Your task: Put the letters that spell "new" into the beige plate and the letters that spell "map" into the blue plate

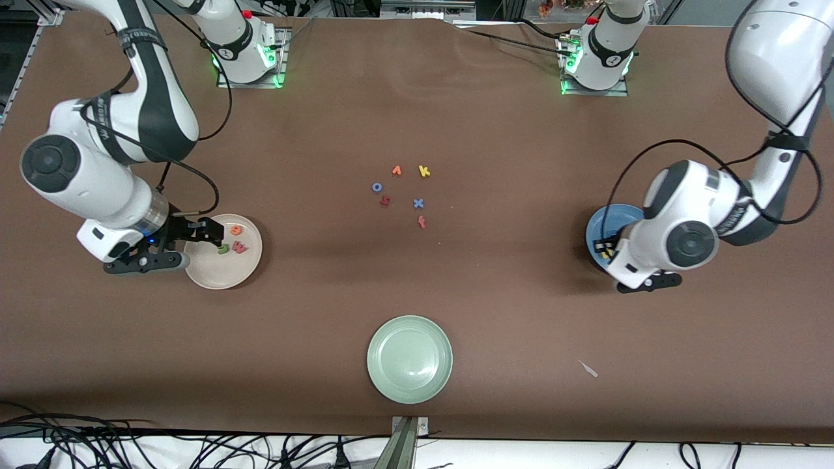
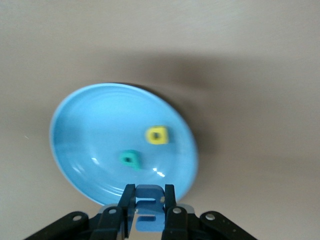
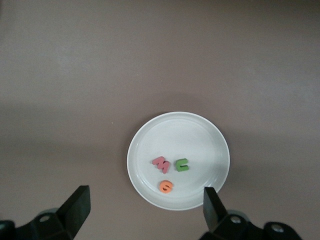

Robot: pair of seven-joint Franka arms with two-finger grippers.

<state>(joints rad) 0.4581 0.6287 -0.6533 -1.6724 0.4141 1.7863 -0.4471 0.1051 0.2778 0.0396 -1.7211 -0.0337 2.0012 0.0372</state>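
The beige plate (image 1: 212,273) (image 3: 190,132) lies toward the right arm's end of the table. In it lie the orange e (image 1: 236,229) (image 3: 166,187), the olive-green n (image 1: 223,248) (image 3: 181,164) and the salmon-pink w (image 1: 240,247) (image 3: 161,164). My right gripper (image 1: 189,246) (image 3: 145,210) hangs open over that plate's edge, with nothing between its fingers. The blue plate (image 1: 609,218) (image 2: 85,130) holds the yellow a (image 2: 157,135) and the teal p (image 2: 130,159). Over its rim, my left gripper (image 1: 607,251) (image 2: 149,189) is shut on the light blue m (image 2: 148,220).
A pale green plate (image 1: 409,384) sits near the front camera's edge of the table. Several loose letters lie mid-table: a blue o (image 1: 376,187), an orange v (image 1: 396,170), a yellow k (image 1: 424,171), a blue x (image 1: 418,203) and a red f (image 1: 422,222). A white scrap (image 1: 588,369) lies on the cloth.
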